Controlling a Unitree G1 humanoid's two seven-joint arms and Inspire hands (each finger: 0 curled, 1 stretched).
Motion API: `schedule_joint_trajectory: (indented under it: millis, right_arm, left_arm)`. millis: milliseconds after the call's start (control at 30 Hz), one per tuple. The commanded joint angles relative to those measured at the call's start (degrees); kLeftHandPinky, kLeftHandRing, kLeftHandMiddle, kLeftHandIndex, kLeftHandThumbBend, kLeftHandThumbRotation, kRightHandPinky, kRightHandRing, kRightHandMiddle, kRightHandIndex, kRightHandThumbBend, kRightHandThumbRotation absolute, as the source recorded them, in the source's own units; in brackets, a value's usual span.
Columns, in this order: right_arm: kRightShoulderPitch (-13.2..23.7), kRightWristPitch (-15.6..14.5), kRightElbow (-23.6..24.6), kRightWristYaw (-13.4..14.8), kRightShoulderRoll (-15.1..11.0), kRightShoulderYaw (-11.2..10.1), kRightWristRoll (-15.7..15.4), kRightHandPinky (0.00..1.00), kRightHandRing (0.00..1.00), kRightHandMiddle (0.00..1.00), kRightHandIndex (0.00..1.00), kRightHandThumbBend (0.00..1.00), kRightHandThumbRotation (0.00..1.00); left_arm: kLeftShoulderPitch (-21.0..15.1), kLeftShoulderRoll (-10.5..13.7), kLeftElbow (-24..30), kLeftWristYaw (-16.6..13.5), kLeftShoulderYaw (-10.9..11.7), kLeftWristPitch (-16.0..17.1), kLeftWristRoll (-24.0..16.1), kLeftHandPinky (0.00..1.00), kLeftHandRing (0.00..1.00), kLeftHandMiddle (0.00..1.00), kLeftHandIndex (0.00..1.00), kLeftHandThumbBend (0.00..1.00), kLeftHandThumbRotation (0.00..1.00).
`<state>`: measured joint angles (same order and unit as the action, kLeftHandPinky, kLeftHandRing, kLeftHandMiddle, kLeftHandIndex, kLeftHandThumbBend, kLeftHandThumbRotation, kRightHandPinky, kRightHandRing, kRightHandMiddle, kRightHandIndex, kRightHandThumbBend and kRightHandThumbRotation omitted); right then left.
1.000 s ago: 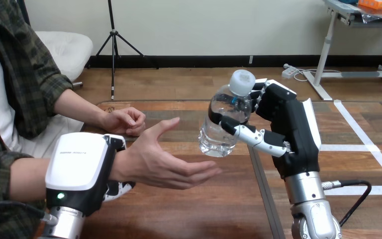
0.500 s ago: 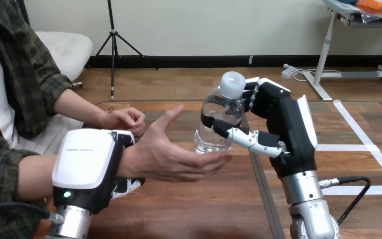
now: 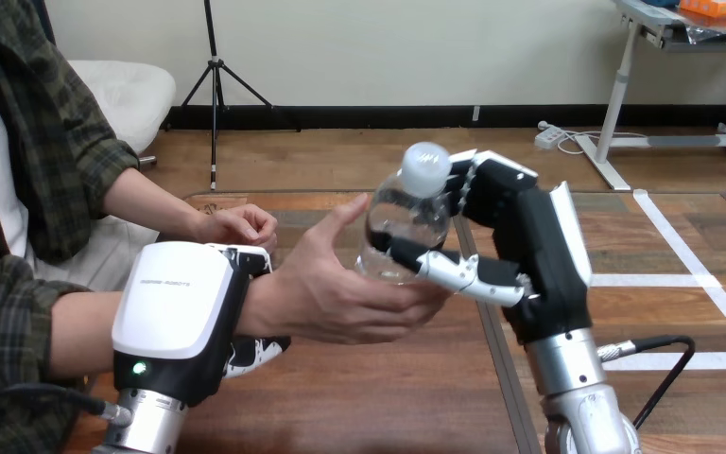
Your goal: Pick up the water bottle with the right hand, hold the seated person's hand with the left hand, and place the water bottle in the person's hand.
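- Right, the water bottle stood nearly upright, white cap uppermost and leaning a little toward my right hand. Its base was down at the person's hand, which lay palm-up under it.
- My right hand was clenched round the bottle from the view's right, thumb across the front of the clear body and fingers behind it near the cap.
- The person's thumb rose just beside the bottle's left wall, and their fingers lay flat beneath the base, not closed on it. Whether base and palm touched, I could not tell.
- My left hand was wrapped round the person's wrist, white shell on top, fingers curled below.
- The person's other hand rested on the table further back, well apart.
- My judgement: the bottle sat directly over the palm with its long axis vertical. The coming move called for a short settle downward, then a release by the right hand.
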<state>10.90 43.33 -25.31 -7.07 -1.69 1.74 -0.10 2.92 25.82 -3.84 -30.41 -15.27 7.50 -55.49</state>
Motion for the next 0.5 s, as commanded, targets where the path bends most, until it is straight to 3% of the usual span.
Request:
schedule_joint_trajectory:
  millis: [0,467]
  right_arm:
    - [1.1,0.7,4.5,-0.6,0.7,1.0,0.2,0.36,0.41,0.47,0.49,0.67,0.0]
    - [-0.8,-0.1,6.7,-4.9,0.7,3.3,3.0,0.35,0.41,0.47,0.5,0.65,0.0]
  left_arm:
    - [-1.4,-0.2,1.4,-0.2,0.3,-0.1,0.0,0.21,0.23,0.28,0.28,0.82,0.0]
    - [-2.3,-0.1,0.1,-0.1,0.0,-0.7,-0.4,0.21,0.23,0.27,0.28,0.83,0.0]
